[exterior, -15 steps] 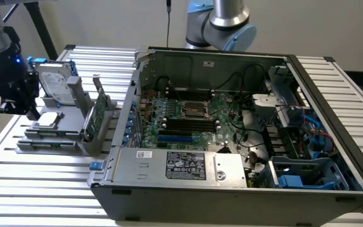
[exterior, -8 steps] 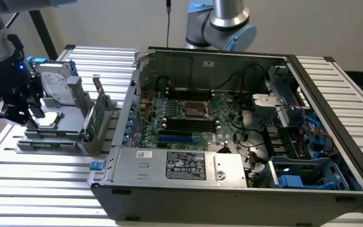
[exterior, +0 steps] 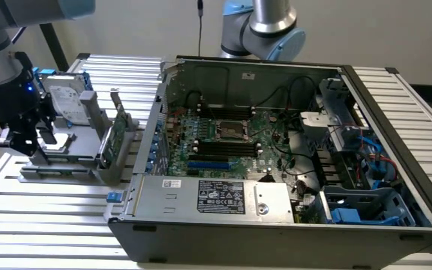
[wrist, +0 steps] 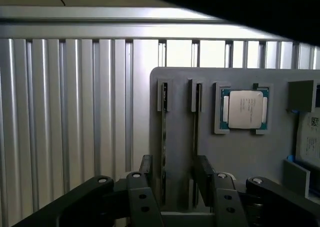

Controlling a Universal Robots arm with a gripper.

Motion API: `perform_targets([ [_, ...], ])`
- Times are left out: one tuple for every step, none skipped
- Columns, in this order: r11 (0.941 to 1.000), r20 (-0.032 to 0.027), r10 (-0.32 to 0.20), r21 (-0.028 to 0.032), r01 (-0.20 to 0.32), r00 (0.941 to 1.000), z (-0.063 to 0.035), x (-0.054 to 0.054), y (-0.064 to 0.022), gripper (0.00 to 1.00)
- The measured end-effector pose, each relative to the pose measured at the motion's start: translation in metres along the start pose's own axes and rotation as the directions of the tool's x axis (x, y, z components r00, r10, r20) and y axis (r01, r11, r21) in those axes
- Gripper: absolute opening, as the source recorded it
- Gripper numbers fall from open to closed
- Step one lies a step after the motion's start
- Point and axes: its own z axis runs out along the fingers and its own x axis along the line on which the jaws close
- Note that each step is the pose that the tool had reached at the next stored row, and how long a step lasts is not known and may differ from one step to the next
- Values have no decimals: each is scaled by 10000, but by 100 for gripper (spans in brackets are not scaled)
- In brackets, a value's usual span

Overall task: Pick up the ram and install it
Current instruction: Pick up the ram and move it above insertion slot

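Your gripper (wrist: 174,162) stands open, its two black fingers (wrist: 146,171) spread well apart and holding nothing. In the wrist view you look down past them onto the grey holder plate (wrist: 180,87). There the ram (wrist: 164,132) sits on edge in a narrow slot and shows as a thin dark strip. That strip runs into the gap between the fingers, nearer one finger than the other, and neither finger appears to touch it. A second slot (wrist: 196,122) with a similar thin edge lies just beside it, lined up with the inner face of the other finger (you cannot tell from here whether it holds another stick). Further along the same plate a processor (wrist: 245,109) rests flat in its own pocket. In the exterior view the gripper hangs low over the holder at the exterior view's left. It is near the hard drive (exterior: 64,101) and the upright green card (exterior: 114,140), and well apart from the open computer case (exterior: 276,225) and its motherboard (exterior: 201,125).
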Motion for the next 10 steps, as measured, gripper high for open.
perform_targets([
  [10000,-1,0,-1,0,10000,17,4,0,48],
  [10000,-1,0,-1,0,10000,37,8,-1,48],
  [10000,-1,1,-1,-1,10000,54,10,-1,48],
  [10000,0,1,0,-1,10000,73,14,-1,48],
  [10000,-1,0,-1,0,10000,91,17,-2,48],
  [10000,-1,0,-1,0,10000,109,21,-3,48],
  [10000,-1,1,0,-1,10000,127,24,-3,48],
  [10000,-1,0,-1,0,10000,145,28,-4,48],
  [10000,-1,0,-1,0,10000,164,32,-5,48],
  [10000,-1,-1,-1,1,10000,182,38,-5,48],
])
